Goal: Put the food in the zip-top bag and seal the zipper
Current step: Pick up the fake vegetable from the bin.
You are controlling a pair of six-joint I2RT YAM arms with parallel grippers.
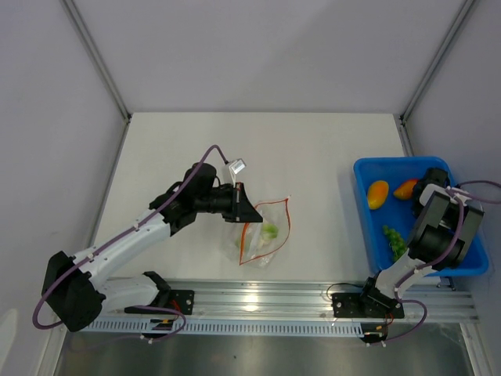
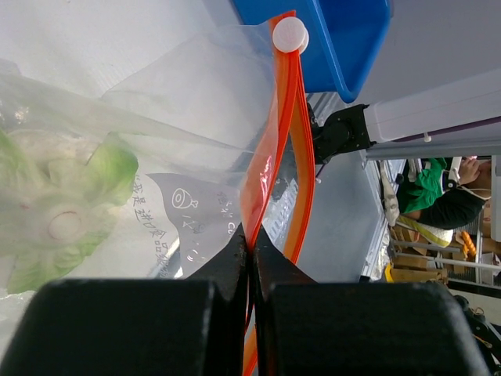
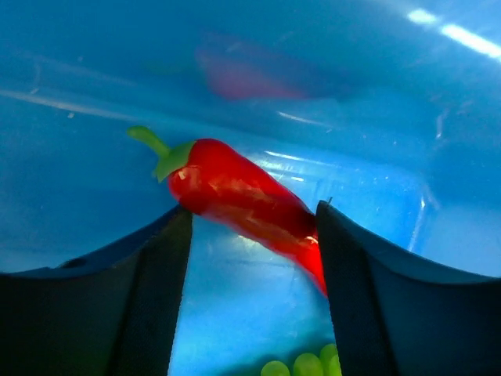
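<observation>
- Left arm [image 1: 133, 239] reaches across the white table [image 1: 329, 149] to the clear zip-top bag [image 1: 258, 249]
- Left gripper [image 1: 250, 213] meets the bag's upper-left edge, at the orange-red zipper [image 1: 288, 219]
- White-and-green vegetable [image 1: 270, 231] lies inside the bag
- Blue bin [image 1: 362, 196], well right of the bag, holds two orange-yellow fruit pieces [image 1: 378, 194] and a green bumpy bunch [image 1: 395, 241]
- Right arm [image 1: 438, 223] stands over the bin

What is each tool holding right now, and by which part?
Left tool pinches the zip-top bag by its orange zipper. Right tool straddles the red chili pepper mid-body; a firm grip cannot be told.
</observation>
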